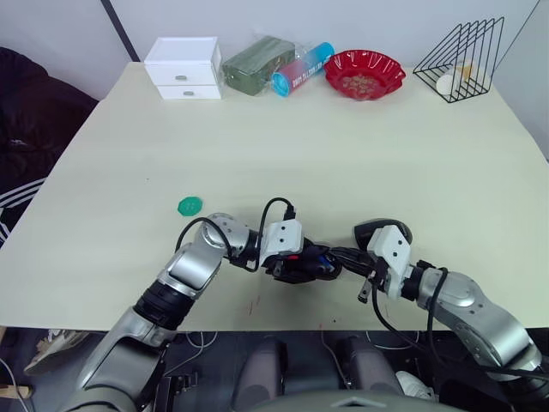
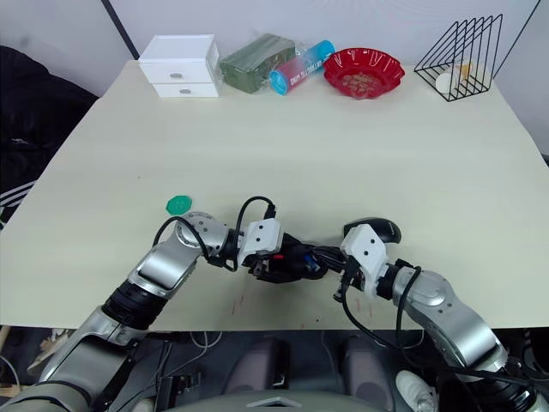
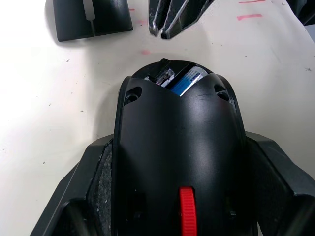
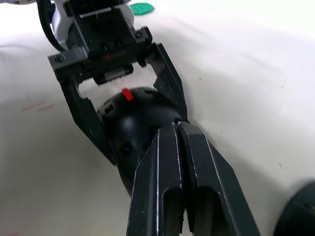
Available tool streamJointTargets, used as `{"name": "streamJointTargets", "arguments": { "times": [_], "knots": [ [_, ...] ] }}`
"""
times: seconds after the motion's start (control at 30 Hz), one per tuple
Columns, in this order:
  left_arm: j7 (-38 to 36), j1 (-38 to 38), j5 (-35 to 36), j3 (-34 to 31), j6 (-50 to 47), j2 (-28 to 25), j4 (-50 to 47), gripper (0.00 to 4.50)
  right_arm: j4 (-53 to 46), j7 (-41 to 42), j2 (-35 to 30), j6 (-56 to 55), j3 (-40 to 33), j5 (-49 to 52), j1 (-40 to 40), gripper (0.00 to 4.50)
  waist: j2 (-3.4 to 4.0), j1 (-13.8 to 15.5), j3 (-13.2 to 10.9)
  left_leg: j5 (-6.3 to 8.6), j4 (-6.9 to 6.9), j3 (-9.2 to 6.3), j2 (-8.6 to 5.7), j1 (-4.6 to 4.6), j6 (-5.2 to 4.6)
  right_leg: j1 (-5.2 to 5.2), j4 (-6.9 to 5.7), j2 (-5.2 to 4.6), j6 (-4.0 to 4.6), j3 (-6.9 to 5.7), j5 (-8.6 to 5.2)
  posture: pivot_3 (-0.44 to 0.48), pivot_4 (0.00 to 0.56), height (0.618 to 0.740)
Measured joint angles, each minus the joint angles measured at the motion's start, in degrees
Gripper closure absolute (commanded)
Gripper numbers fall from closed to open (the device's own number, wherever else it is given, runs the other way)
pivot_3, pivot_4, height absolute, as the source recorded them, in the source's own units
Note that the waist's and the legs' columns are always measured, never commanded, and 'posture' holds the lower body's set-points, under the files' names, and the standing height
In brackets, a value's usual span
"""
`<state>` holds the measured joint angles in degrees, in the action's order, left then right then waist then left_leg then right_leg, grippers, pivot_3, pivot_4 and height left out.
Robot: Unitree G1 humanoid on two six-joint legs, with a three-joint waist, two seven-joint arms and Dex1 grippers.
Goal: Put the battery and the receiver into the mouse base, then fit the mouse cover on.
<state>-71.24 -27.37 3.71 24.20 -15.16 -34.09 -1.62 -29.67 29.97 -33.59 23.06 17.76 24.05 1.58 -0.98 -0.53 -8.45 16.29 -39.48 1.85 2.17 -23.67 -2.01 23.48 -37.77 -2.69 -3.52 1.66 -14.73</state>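
Note:
The mouse base [image 1: 302, 264] rests on the table near the front edge, red wheel [image 3: 185, 216] toward my left wrist. My left gripper [image 1: 292, 260] holds it, one finger [image 3: 98, 167] on each side. In its open rear a blue-labelled battery [image 3: 189, 78] lies beside a small silvery piece [image 3: 165, 76]; whether that is the receiver I cannot tell. My right gripper [image 4: 176, 129] is shut, its tips at the base's rear edge [image 1: 336, 256]. The mouse cover [image 1: 374, 228], a smooth black dome, lies on the table just behind my right wrist.
A green disc [image 1: 190, 205] lies left of my left arm. Along the far edge stand a white drawer box [image 1: 183, 67], a green packet [image 1: 257, 62], a blue tube [image 1: 302, 69], a red bowl [image 1: 364, 73] and a black wire rack [image 1: 461, 60].

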Motion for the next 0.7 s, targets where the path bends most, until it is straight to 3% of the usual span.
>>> {"name": "streamJointTargets", "arguments": {
  "times": [0.7],
  "knots": [
    [0.15,0.00,0.00,-0.01,-0.32,-0.15,-0.01,1.56,1.94,0.90,5.96,2.26,0.31,-7.28,-1.32,4.40,0.01,-0.07,0.01,-0.09,-0.03,-0.01,0.00,0.07,0.16,-0.01,-0.16,0.01,0.02,0.00,0.00,0.000,0.150,0.740]
  ]
}}
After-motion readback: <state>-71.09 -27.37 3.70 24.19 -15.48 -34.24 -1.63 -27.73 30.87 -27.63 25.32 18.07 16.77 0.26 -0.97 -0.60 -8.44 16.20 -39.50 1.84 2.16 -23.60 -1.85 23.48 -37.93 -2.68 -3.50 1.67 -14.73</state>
